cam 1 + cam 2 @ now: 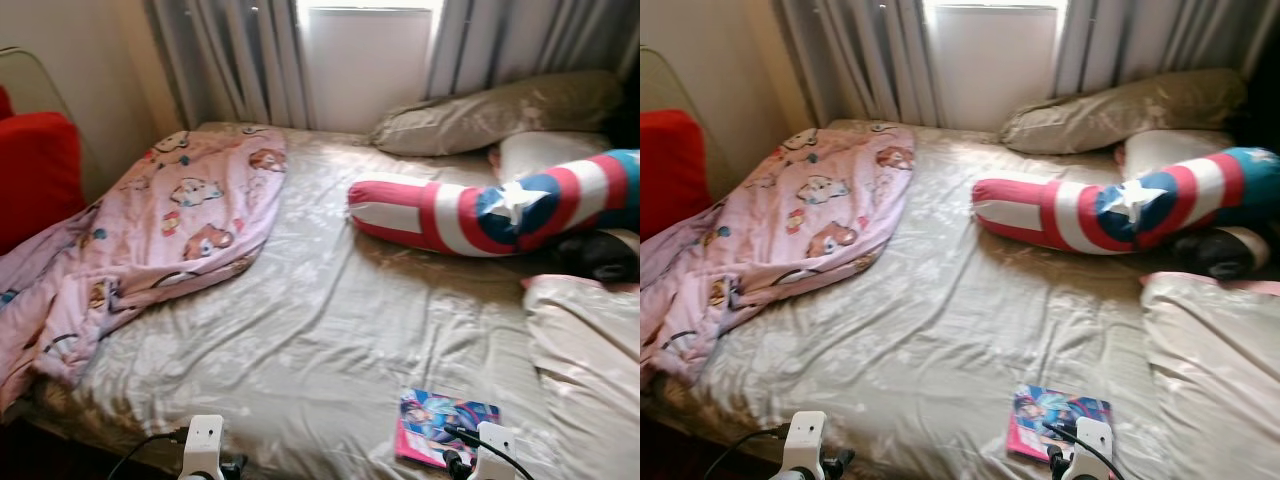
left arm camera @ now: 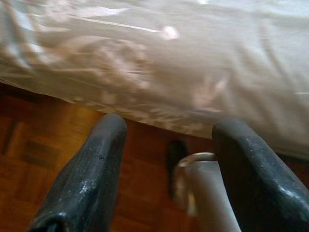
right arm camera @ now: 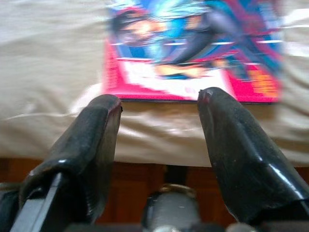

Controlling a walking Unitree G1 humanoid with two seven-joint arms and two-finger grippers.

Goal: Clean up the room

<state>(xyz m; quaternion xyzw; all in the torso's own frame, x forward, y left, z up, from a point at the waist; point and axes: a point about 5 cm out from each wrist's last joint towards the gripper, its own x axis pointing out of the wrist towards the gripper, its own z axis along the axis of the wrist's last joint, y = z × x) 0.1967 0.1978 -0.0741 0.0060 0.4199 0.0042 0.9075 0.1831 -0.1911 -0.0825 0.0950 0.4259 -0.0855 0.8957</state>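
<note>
We stand at the foot of the bed point(image 1: 300, 330), and the thing nearest to hand is the comic book point(image 1: 445, 427), lying flat on the sheet close to the near edge, on our right side. Our right claw point(image 3: 159, 121) sits just short of it with its 2 fingers apart and empty, lined up with the book's lower edge in the right wrist view. Our left claw point(image 2: 169, 154) is also spread and holds nothing, low by the mattress edge above the wooden floor point(image 2: 43, 159).

We judge the step in hand to be picking up that book. It lies flat on soft bedding, so a straight pinch from above would likely press it into the sheet. Better that we bring 1 finger under the near edge, the other on the cover, and close on the spine side, where the pages will not fan. We should avoid catching the sheet with it.

The pink blanket point(image 1: 170, 230) is bunched at the left, and the striped bolster point(image 1: 480, 210) lies across the pillows point(image 1: 500, 110); these can wait.
</note>
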